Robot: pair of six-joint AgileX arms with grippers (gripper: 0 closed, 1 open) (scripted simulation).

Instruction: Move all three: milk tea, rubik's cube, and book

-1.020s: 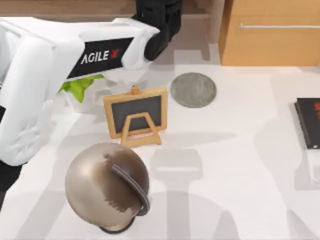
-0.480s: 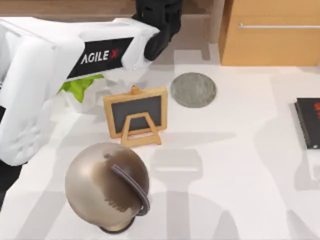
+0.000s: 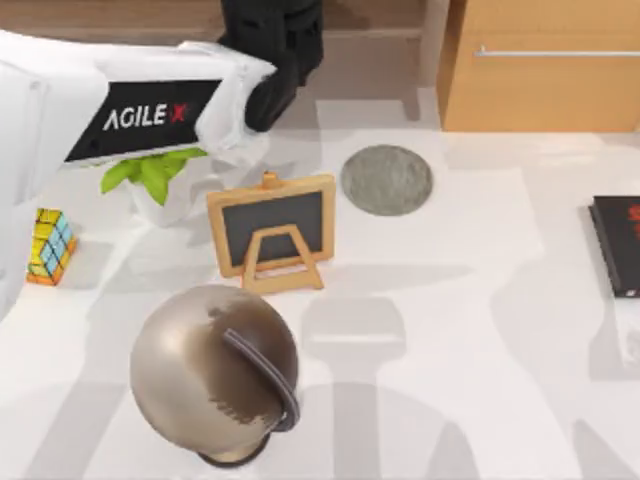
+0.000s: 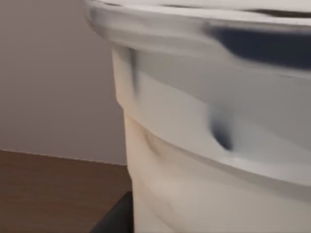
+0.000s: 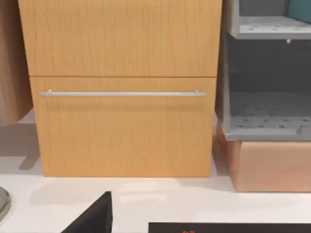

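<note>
The white AgileX left arm [image 3: 120, 110] spans the far-left part of the white table [image 3: 450, 330], its black wrist beyond the table's far edge. Whether its fingers are parted or closed cannot be told. The left wrist view shows the clear plastic cup of creamy beige milk tea [image 4: 214, 160] up close, under its flat whitish lid.

Landmark: the small wooden-framed chalkboard easel [image 3: 272, 228]
- Wooden drawer cabinet with a metal bar handle [image 3: 540, 65]: far right of it
- Bronze dome-shaped lamp [image 3: 215, 372]: near side of it
- Flat grey round disc [image 3: 386, 180]: just right of it
- Green potted plant [image 3: 152, 178]: just left, partly under the arm
- Black book with red marks [image 3: 617, 245]: well right, at the table edge
- Multicoloured rubik's cube [image 3: 50, 246]: well left
</note>
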